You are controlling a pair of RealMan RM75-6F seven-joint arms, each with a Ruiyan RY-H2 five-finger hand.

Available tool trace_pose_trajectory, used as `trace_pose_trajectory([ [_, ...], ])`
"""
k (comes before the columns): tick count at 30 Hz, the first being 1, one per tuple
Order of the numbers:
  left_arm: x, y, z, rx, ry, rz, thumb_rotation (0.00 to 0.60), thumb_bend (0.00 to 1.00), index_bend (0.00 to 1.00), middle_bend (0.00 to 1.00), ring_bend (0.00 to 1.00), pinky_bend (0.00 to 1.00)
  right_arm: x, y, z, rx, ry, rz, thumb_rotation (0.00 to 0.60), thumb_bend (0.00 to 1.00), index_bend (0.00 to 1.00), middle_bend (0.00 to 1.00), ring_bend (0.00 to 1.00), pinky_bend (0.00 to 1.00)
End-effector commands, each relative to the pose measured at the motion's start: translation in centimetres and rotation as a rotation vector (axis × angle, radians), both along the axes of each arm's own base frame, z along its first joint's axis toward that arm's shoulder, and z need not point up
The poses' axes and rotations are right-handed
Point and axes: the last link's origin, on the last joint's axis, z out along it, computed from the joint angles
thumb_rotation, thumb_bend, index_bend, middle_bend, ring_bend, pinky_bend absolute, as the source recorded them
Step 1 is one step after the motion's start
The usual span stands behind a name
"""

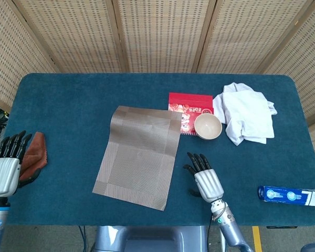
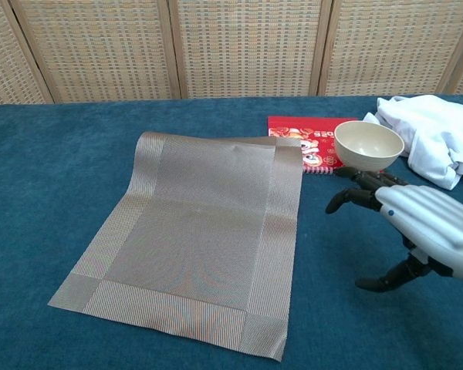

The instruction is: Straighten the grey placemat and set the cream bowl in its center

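The grey woven placemat (image 1: 138, 155) (image 2: 191, 233) lies with its far end curled up in the middle of the table, turned slightly askew. The cream bowl (image 1: 208, 126) (image 2: 369, 145) stands upright and empty to the mat's right, partly on a red booklet. My right hand (image 1: 203, 177) (image 2: 417, 223) hovers over the cloth just right of the mat and in front of the bowl, fingers apart and holding nothing. My left hand (image 1: 8, 164) shows only in the head view at the table's left edge, fingers extended and empty, beside a brown cloth.
A red booklet (image 1: 190, 107) (image 2: 302, 137) lies under the bowl. A crumpled white cloth (image 1: 246, 112) (image 2: 434, 136) sits at the right. A brown cloth (image 1: 34, 155) lies at the left edge. A blue tube (image 1: 291, 196) lies at the front right.
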Motion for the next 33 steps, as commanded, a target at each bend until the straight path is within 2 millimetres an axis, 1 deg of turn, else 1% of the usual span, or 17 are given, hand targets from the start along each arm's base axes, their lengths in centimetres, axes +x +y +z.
trace_pose_trajectory([
  [1,-0.1,0.0,0.2,0.004,-0.004,0.001,0.6,0.24,0.0,0.0,0.0,0.0,0.1,0.5,-0.6,0.031,-0.029,-0.014,0.6,0.2,0.29,0.02,0.0,0.08],
  [7,-0.1,0.0,0.3,0.002,-0.006,0.0,0.6,0.24,0.0,0.0,0.0,0.0,0.5,1.3,-1.4,0.092,-0.105,-0.051,0.6,0.19,0.29,0.02,0.0,0.08],
  [20,-0.6,-0.5,0.8,0.01,-0.009,0.008,0.6,0.24,0.0,0.0,0.0,0.0,0.0,2.7,-2.2,0.117,-0.153,-0.09,0.6,0.19,0.3,0.02,0.0,0.08],
  [27,-0.7,-0.6,0.7,0.003,-0.003,0.01,0.6,0.24,0.0,0.0,0.0,0.0,0.1,3.4,-2.6,0.12,-0.172,-0.088,0.6,0.19,0.31,0.02,0.0,0.08],
  [33,-0.8,-0.7,0.7,0.005,-0.001,0.012,0.6,0.24,0.0,0.0,0.0,0.0,0.1,3.9,-3.3,0.139,-0.201,-0.104,0.6,0.19,0.31,0.02,0.0,0.08],
])
